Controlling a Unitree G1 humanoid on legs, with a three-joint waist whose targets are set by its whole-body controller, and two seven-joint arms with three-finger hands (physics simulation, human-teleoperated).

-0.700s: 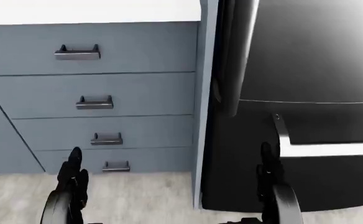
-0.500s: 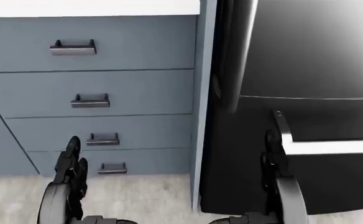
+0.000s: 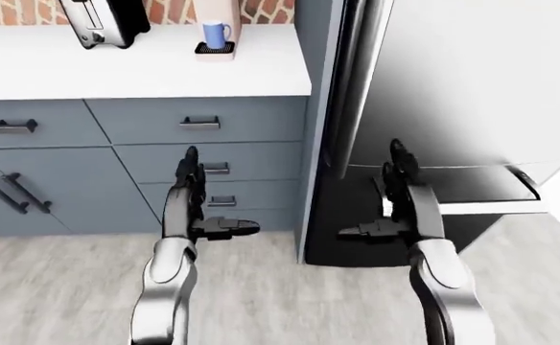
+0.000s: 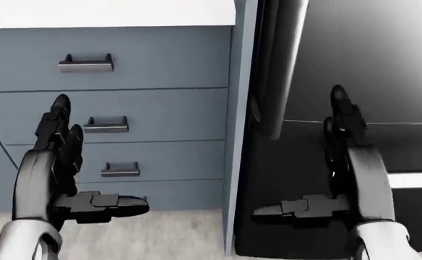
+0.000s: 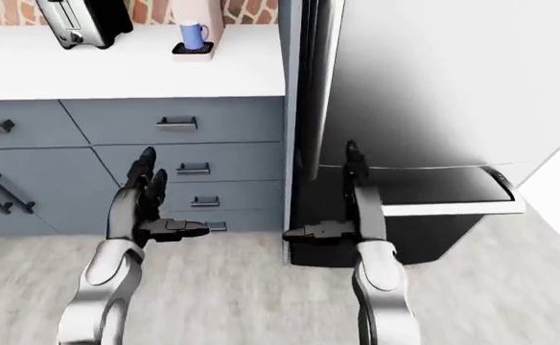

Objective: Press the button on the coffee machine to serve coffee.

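Note:
The beige coffee machine (image 3: pixel 218 14) stands at the top of the left-eye view on the white counter (image 3: pixel 117 72). A blue mug (image 3: pixel 215 33) sits on its black drip tray. The button cannot be made out. Both hands hang far below the counter, level with the drawers. My left hand (image 3: pixel 203 198) is open, fingers up and thumb out sideways, before the lower drawers. My right hand (image 3: pixel 390 198) is open the same way before the dark fridge. Neither hand holds anything.
A steel toaster (image 3: pixel 103 21) stands left of the coffee machine. Grey drawers (image 3: pixel 203 122) with dark handles run under the counter. A tall steel fridge (image 3: pixel 453 86) fills the right, its lower drawer handle (image 3: pixel 491 207) sticking out. Pale wood floor (image 3: pixel 290 302) lies below.
Both hands have risen in the head view and now show open palms with thumbs out. The picture has shifted slightly, so the camera has moved a little.

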